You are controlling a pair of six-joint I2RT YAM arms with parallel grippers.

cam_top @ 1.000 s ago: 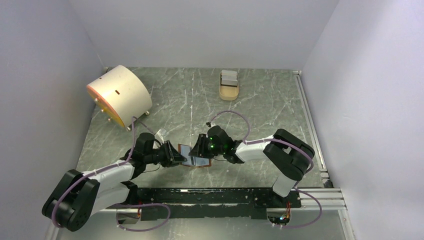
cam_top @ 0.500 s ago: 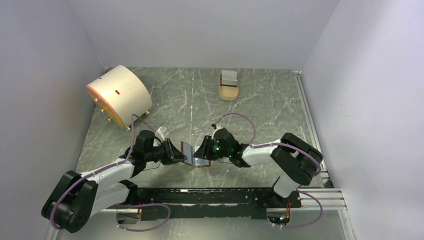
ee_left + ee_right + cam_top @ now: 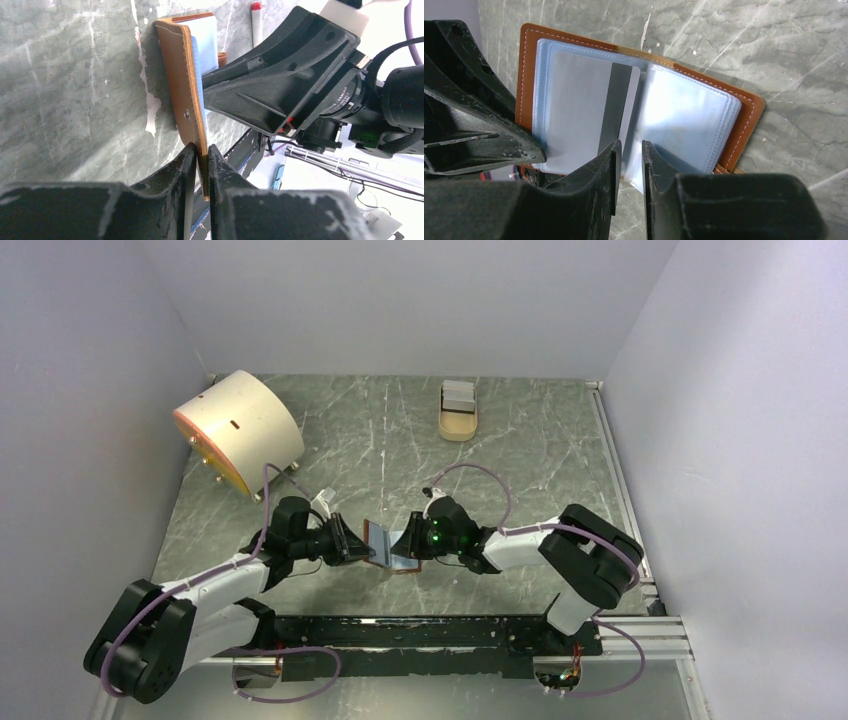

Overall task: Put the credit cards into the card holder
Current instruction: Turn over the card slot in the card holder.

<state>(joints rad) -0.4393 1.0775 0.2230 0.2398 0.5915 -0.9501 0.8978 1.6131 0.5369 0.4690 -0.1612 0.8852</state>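
The card holder (image 3: 386, 549) lies open between the two arms, brown outside and light blue inside. My left gripper (image 3: 201, 161) is shut on the edge of its brown cover (image 3: 181, 75) and holds that flap upright. In the right wrist view a pale credit card (image 3: 579, 110) with a dark stripe sits inside a left sleeve. My right gripper (image 3: 631, 152) stands over the lower edge of the sleeves, its jaws a narrow gap apart with a clear sleeve edge (image 3: 639, 165) between them. More grey credit cards (image 3: 458, 394) rest in the tan tray (image 3: 459, 424) at the back.
A big cream drum (image 3: 238, 427) lies at the back left. A thin white stick with a red tip (image 3: 256, 25) lies beyond the card holder. The black rail (image 3: 420, 630) and both arm bases run along the near edge.
My left jaws have closed on the brown cover and tipped it upright. My right gripper has shifted a little to the right and its jaws have narrowed.
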